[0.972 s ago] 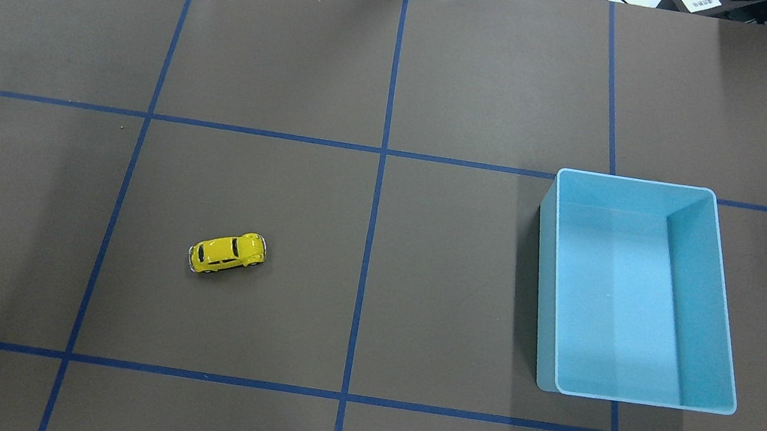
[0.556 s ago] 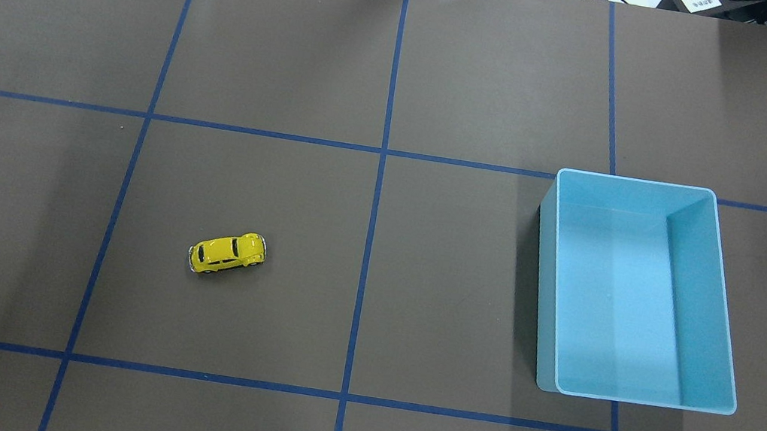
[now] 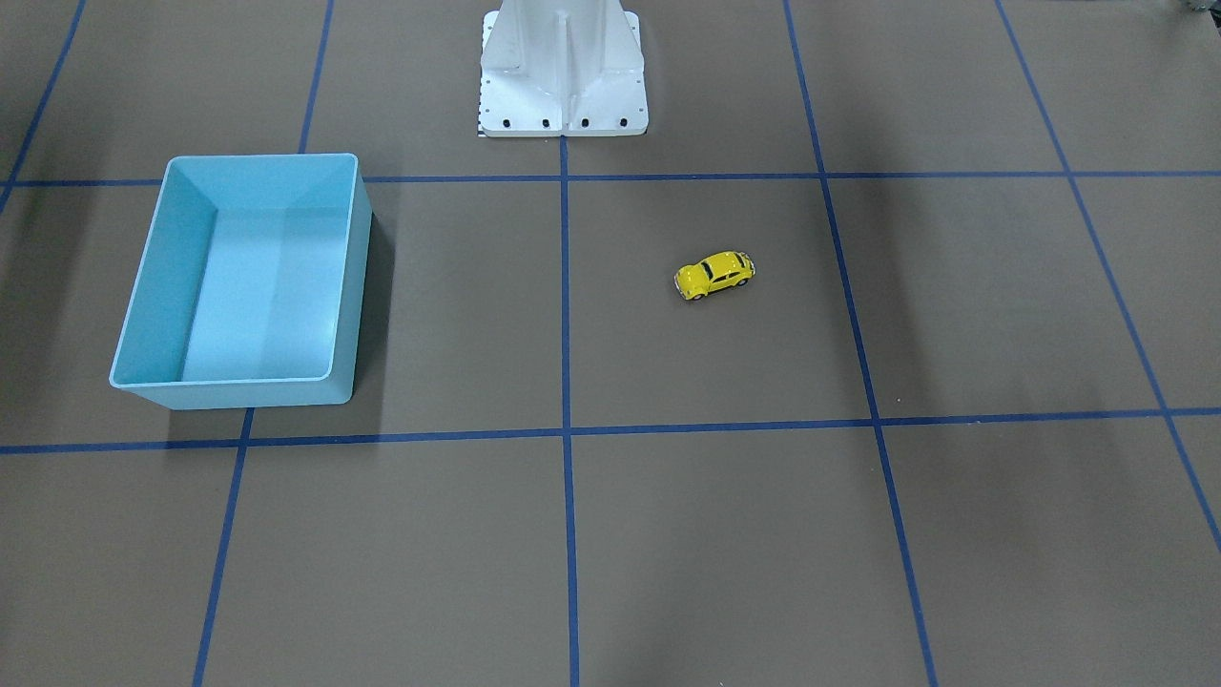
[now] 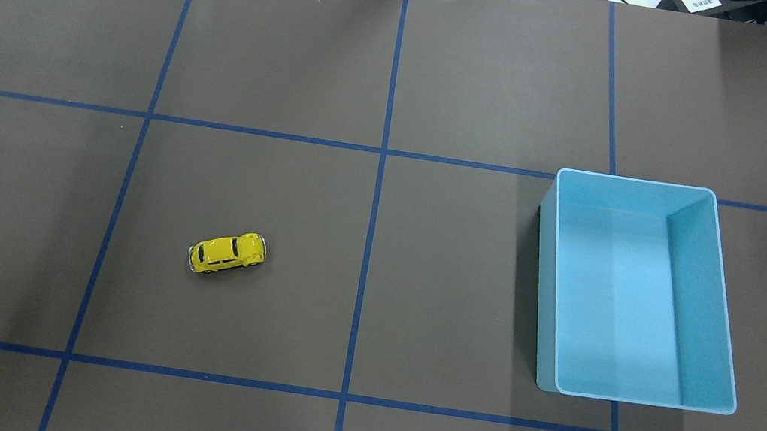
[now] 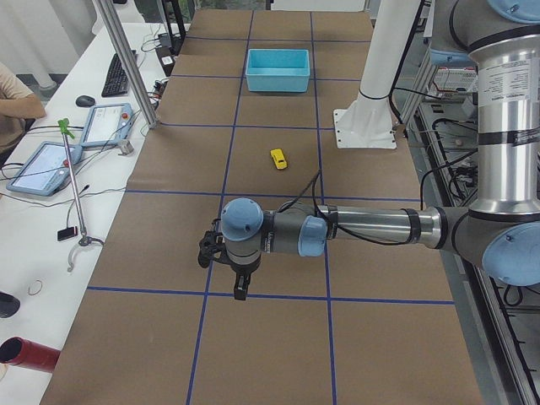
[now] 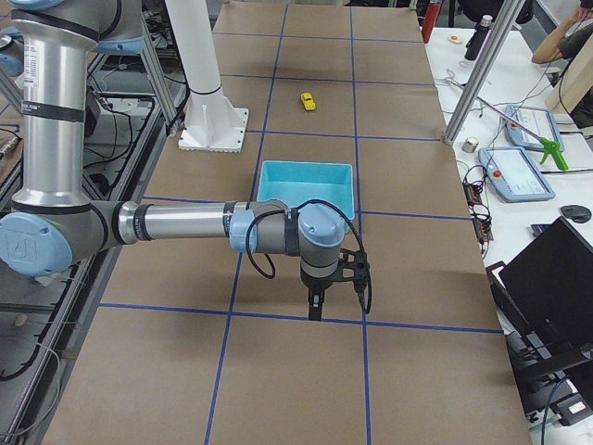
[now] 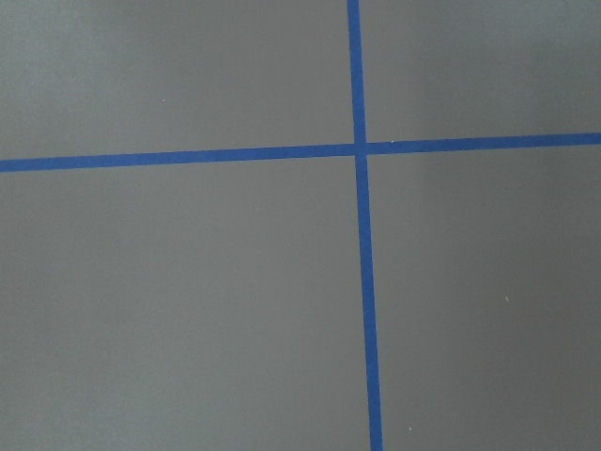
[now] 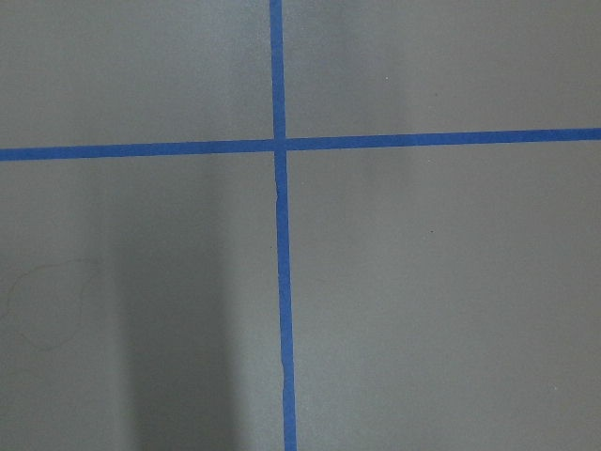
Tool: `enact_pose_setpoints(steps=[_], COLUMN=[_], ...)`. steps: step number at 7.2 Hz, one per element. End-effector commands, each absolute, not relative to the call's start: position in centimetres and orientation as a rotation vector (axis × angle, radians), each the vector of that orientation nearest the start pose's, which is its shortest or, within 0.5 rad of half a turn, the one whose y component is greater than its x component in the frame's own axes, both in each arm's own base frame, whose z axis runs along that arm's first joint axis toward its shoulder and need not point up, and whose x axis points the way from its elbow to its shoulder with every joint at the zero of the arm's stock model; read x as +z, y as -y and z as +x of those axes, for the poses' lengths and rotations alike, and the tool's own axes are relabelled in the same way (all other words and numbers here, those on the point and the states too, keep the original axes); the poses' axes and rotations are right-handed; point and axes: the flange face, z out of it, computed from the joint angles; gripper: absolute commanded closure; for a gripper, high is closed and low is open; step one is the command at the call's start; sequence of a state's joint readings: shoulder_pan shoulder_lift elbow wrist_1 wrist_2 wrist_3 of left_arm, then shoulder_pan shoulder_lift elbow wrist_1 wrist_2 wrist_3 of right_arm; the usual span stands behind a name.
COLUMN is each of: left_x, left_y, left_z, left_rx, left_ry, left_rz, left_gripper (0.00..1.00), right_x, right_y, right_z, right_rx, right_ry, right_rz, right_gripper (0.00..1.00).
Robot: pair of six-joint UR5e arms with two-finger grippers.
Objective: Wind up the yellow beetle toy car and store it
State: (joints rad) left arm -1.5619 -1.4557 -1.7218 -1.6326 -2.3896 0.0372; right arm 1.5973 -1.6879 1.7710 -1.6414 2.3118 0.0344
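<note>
The yellow beetle toy car (image 4: 227, 253) stands on its wheels on the brown mat, left of the centre line; it also shows in the front view (image 3: 714, 274) and both side views (image 5: 278, 159) (image 6: 308, 101). The light blue bin (image 4: 539, 284) stands empty on the right half (image 3: 238, 393) (image 5: 277, 83) (image 6: 306, 190). My left gripper (image 5: 240, 291) hangs over the mat's far left end, far from the car. My right gripper (image 6: 315, 311) hangs over the far right end, past the bin. I cannot tell whether either is open or shut. Both wrist views show only mat and tape lines.
Blue tape lines divide the brown mat into squares. The white robot base (image 3: 563, 67) stands at the table's robot-side edge, between car and bin. Metal posts (image 5: 126, 63) (image 6: 482, 69) and operator desks with tablets flank the far side.
</note>
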Motion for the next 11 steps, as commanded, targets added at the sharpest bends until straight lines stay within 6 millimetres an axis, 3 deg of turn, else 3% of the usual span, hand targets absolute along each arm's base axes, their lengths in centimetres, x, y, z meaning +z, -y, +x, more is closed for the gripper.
enact_pose_setpoints(steps=[1,4,8,10,11], left_x=[60.7,56.2,48.0,42.7,38.4], left_y=[44.7,45.2,46.7,45.8,45.6], left_z=[-4.1,-0.4,13.0,21.3,25.1], left_rx=[0.122,0.224,0.551,0.728,0.798], left_ry=[-0.824,-0.823,-0.779,-0.794,-0.756], left_rz=[0.116,0.140,0.218,0.249,0.281], left_gripper=[0.00,0.00,0.00,0.00,0.00], right_x=[62.6,62.5,62.5,62.5,62.6], right_y=[44.0,44.0,44.1,44.1,44.0], right_z=[7.8,7.8,7.7,7.7,7.7], right_rx=[0.055,0.053,0.055,0.052,0.053], right_ry=[0.741,0.741,0.743,0.744,0.744], right_rz=[0.005,0.007,0.007,0.008,0.005], right_gripper=[0.00,0.00,0.00,0.00,0.00])
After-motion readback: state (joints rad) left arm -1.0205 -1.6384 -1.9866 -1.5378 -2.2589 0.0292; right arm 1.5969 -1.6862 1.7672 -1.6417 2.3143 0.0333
